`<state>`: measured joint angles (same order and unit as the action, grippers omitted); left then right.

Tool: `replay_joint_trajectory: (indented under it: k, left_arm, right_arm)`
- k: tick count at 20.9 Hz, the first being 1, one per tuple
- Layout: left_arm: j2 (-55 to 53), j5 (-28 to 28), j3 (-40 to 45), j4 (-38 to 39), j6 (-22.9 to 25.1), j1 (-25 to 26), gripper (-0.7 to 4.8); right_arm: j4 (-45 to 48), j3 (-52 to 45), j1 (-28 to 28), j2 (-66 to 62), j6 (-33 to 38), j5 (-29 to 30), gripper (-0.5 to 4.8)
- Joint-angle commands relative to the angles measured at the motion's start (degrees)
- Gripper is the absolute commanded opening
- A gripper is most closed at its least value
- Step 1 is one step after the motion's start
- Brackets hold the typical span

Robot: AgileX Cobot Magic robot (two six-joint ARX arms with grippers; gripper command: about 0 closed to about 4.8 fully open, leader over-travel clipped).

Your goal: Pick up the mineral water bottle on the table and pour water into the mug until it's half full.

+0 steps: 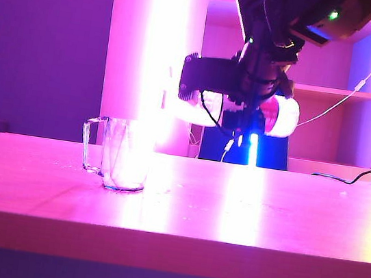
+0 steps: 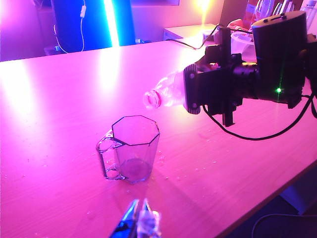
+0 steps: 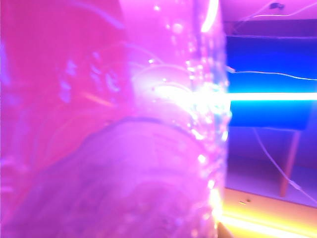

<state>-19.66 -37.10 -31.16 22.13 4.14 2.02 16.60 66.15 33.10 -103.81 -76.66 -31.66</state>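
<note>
The small clear glass mug [image 1: 125,155] with a squarish loop handle is seen upright on the pink-lit wooden desk [image 1: 244,216], just ahead of the left end effector [image 2: 140,221], whose fingers are pressed nearly together, empty. Above and right of the mug, the tall clear plastic mineral water bottle [image 2: 168,91] is pinched by the right end effector [image 1: 245,109], tipped level, mouth toward the mug.

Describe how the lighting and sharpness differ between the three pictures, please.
Exterior view: magenta light, a blown-out white glare column behind the mug. Left wrist view: sharpest, the mineral water bottle tilted in the right gripper above the table, near the mug. Right wrist view: bottle fills the frame, blurred, with a bright blue strip behind.
</note>
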Motion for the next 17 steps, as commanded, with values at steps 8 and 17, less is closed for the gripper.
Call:
replay_joint_trajectory:
  k: [8,17]
  left_arm:
    - [0.0,-0.4,-0.2,-0.3,0.0,0.0,-0.06]
    - [0.0,-0.4,-0.2,-0.3,0.0,0.0,-0.06]
  right_arm:
    - [9.5,0.5,1.6,0.5,-12.3,-5.8,2.91]
    - [11.1,0.5,1.6,0.5,-15.1,-7.2,2.91]
